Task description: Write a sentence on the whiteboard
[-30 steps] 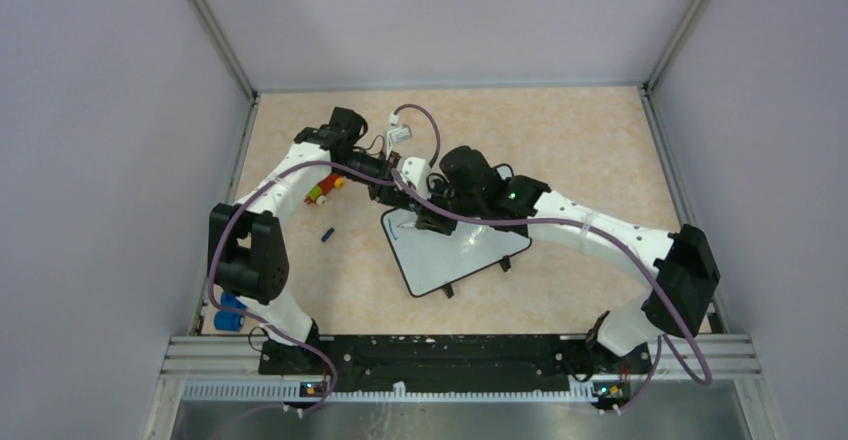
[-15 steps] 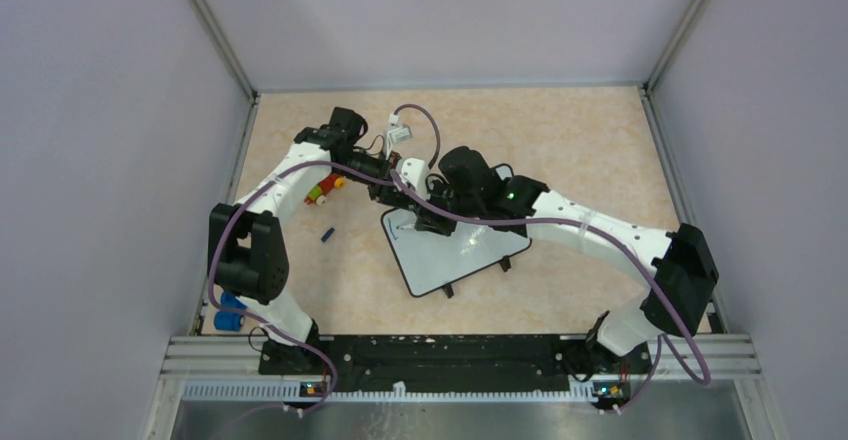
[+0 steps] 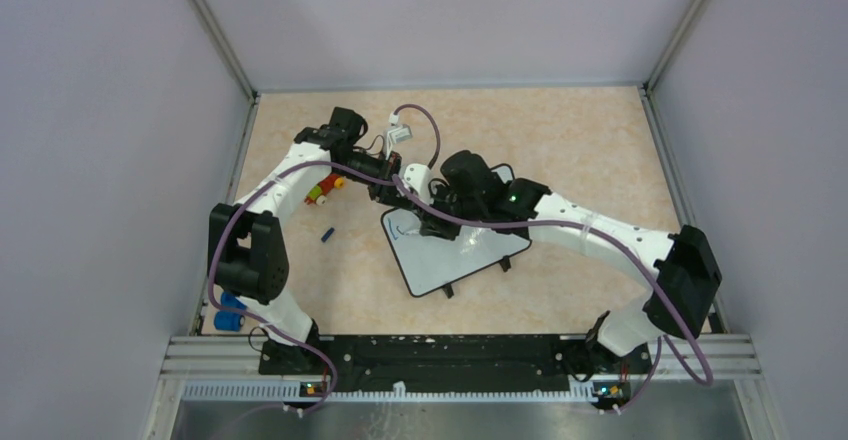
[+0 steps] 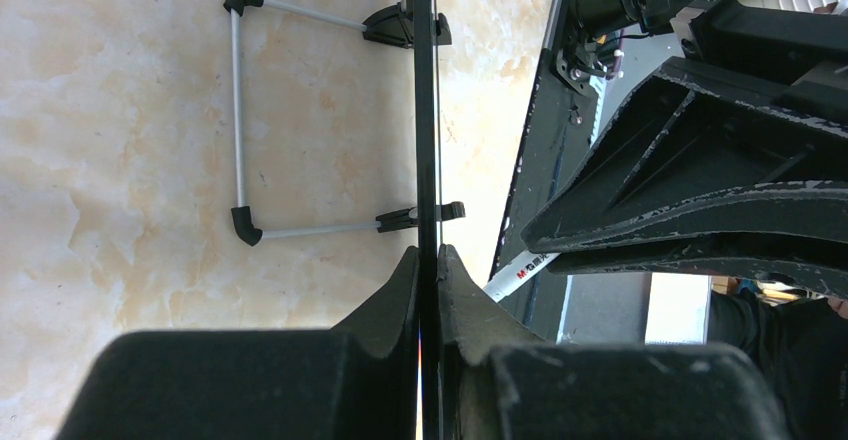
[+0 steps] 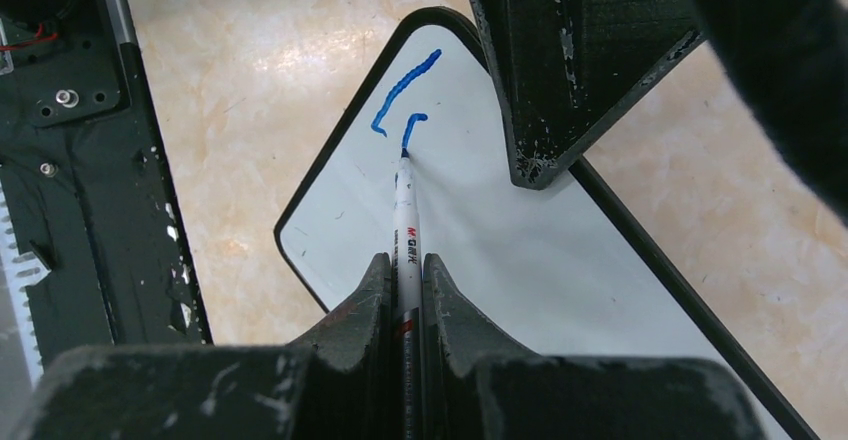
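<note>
From above, the whiteboard [image 3: 455,260] lies askew near the middle of the worktop [image 3: 560,140], one corner pointing toward the far-left corner. The left gripper [image 3: 386,193] and right gripper [image 3: 430,222] meet over that corner. Only a small blue mark shows there, and the rest of the white face is blank. A loose blue cap [image 3: 327,234] lies on the worktop toward the left edge.

The left wrist view shows the board edge-on as a thin black line. The left gripper is clamped on its frame, a finger on each side, steadying it. The board's wire stand [image 4: 237,110] sticks out to one side with its two black feet.

In the right wrist view, the right gripper is closed on a white marker [image 5: 405,220], whose blue tip touches the board. The sentence [image 5: 405,85] begins with one slanted stroke hooked at its lower end. Just beside it is a second, shorter hooked stroke, with the tip at its end.

I judge the writing barely begun: no whole letter can be read yet, and nearly all of the sentence is left to write. The board looks clean, glossy and thin, with rounded black corners.
</note>
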